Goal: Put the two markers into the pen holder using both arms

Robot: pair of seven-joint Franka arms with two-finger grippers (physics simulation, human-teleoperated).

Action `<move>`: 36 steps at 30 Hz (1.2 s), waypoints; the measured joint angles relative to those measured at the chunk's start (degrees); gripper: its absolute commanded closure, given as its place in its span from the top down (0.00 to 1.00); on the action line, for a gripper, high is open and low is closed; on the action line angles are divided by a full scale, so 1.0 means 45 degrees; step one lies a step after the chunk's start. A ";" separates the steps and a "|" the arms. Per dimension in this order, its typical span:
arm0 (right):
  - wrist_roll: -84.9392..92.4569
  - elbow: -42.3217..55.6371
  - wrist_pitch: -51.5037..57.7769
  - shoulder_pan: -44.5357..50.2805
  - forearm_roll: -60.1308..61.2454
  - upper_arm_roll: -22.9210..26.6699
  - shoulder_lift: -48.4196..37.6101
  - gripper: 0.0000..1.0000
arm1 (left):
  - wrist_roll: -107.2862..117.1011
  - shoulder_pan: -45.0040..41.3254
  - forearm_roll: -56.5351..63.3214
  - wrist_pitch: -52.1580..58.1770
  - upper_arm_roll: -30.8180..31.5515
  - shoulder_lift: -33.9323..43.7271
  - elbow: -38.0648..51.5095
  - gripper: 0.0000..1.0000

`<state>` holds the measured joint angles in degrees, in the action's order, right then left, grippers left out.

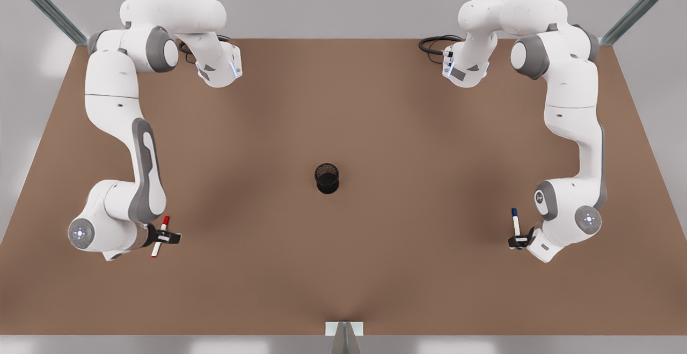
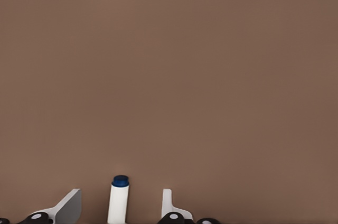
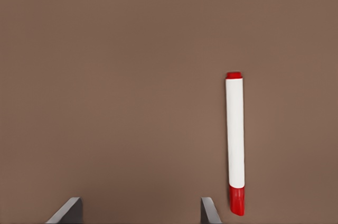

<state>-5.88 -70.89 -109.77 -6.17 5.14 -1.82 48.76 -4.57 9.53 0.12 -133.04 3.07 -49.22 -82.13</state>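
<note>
**Brown table, two arms over two markers**

Brown and bare, the table (image 1: 343, 268) carries two white arms. The arm at the front view's right (image 1: 569, 128) is the left one, and the arm at the front view's left (image 1: 123, 128) is the right one.

The pen holder (image 1: 327, 177) stands at the table's middle, well apart from both grippers: at about 3 o'clock from the right one, at about 9 o'clock from the left one.

The right gripper (image 1: 165, 237) is over the red marker (image 1: 160, 236). In the right wrist view its fingers (image 3: 67, 211) are spread and grasp nothing; the red marker (image 3: 235, 142) lies flat just outside the gap, beside the other finger.

The left gripper (image 1: 518, 242) is at the blue marker (image 1: 516, 223), whose cap points toward 12 o'clock in the front view. In the left wrist view the blue marker (image 2: 118, 200) lies between the spread fingers (image 2: 66, 208), touching neither.
</note>
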 measured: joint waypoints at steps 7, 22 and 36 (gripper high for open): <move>0.0022 0.0226 -0.1420 -0.0507 0.0144 0.0033 0.0536 1.00 | -0.0213 0.0004 -0.0030 -0.0008 -0.0018 -0.0036 -0.0021 0.60; 0.0817 0.0383 -0.3880 -0.0721 -0.1229 0.0288 0.1899 0.81 | -0.0464 0.0009 0.0008 -0.0020 -0.0023 -0.0222 -0.0011 0.38; 0.1220 0.0396 -0.4156 -0.0688 -0.1146 0.0287 0.1945 0.63 | -0.0485 0.0002 0.0098 -0.0024 -0.0033 -0.0350 0.0030 0.21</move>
<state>-0.39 -69.11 -128.47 -9.27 -0.01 -0.53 57.52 -6.75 9.54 0.56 -133.15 2.93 -50.79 -82.00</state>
